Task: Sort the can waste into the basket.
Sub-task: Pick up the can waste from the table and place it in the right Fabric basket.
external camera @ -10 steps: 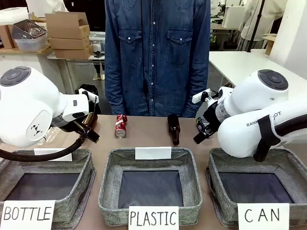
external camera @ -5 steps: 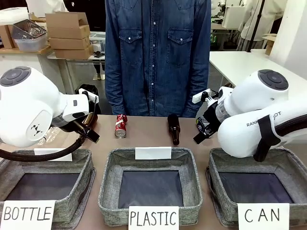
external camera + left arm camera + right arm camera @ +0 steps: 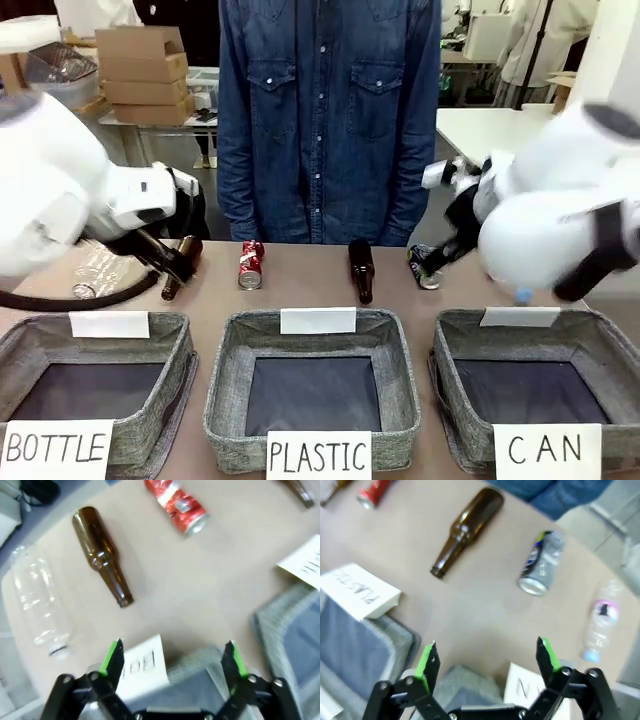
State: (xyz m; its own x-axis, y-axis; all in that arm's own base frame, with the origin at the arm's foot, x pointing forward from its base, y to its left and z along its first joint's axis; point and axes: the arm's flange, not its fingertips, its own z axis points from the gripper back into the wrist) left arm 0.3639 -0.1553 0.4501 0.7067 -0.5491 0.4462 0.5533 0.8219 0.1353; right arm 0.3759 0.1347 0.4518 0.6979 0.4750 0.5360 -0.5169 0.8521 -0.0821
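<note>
The grey basket signed CAN (image 3: 455, 395) sat at the table's near right, just under the right gripper (image 3: 486, 656), whose jaws stood wide apart and held nothing. The left gripper (image 3: 173, 656) gaped empty too. The dark can (image 3: 540, 563) lay on its side ahead of the right gripper, apart from it. The crushed red can (image 3: 176, 505) lay well beyond the left gripper.

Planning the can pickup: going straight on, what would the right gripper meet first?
The right gripper likely meets bare table first, between the brown bottle and the dark can; depth unclear.
</note>
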